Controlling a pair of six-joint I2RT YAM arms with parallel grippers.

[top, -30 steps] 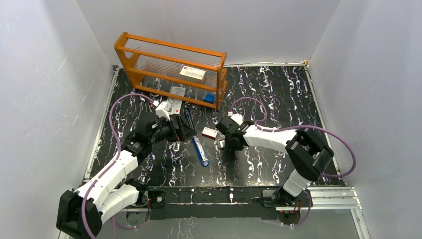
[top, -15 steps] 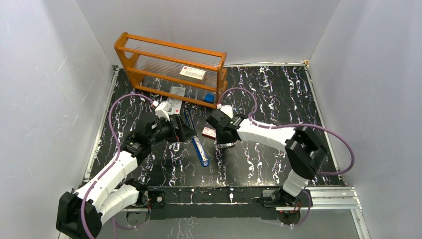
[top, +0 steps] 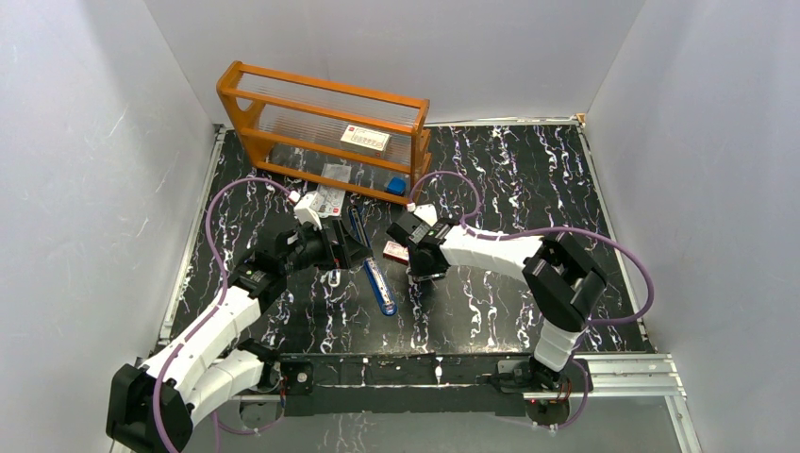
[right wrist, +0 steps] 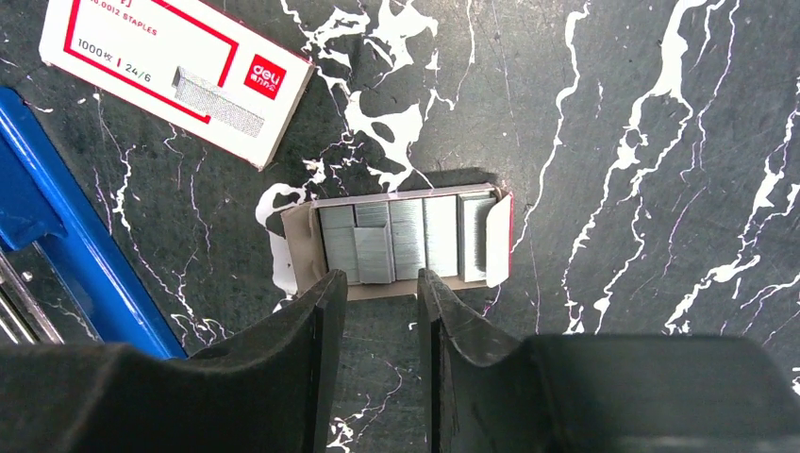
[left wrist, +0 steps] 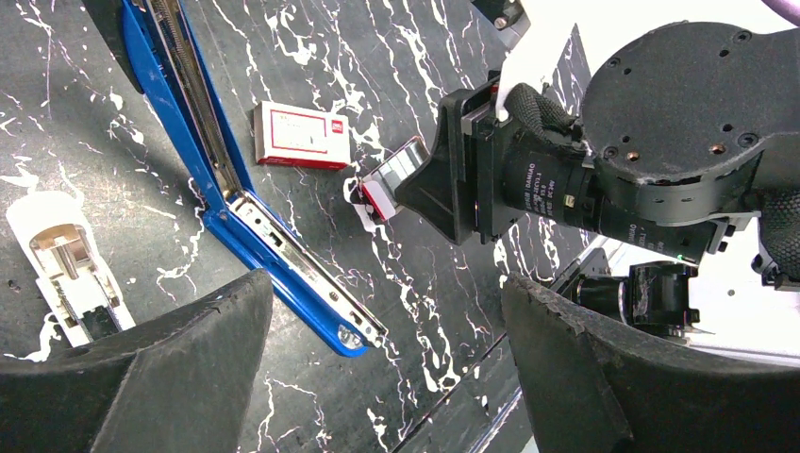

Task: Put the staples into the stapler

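The staples [right wrist: 406, 238] are silvery strips side by side in a small pale tray on the black table. My right gripper [right wrist: 382, 283] hangs just above the tray's near edge, jaws a narrow gap apart, with nothing between them. The red-and-white staple box [right wrist: 175, 71] lies beyond the tray, and also shows in the top view [top: 397, 251]. The blue stapler [left wrist: 236, 203] lies hinged open to the left of the tray, metal channel up. My left gripper [left wrist: 387, 368] is wide open and empty, above the stapler's middle. In the top view my right gripper [top: 422, 274] covers the tray.
An orange wooden rack [top: 325, 127] stands at the back left with a white label card [top: 365, 139] on it and a small blue thing [top: 396, 186] at its foot. A white plastic part [left wrist: 66, 264] lies left of the stapler. Purple cables loop over both arms.
My right gripper has swung left and farther from the bases, and now sits over the staple tray. The left arm, stapler and box have not moved.
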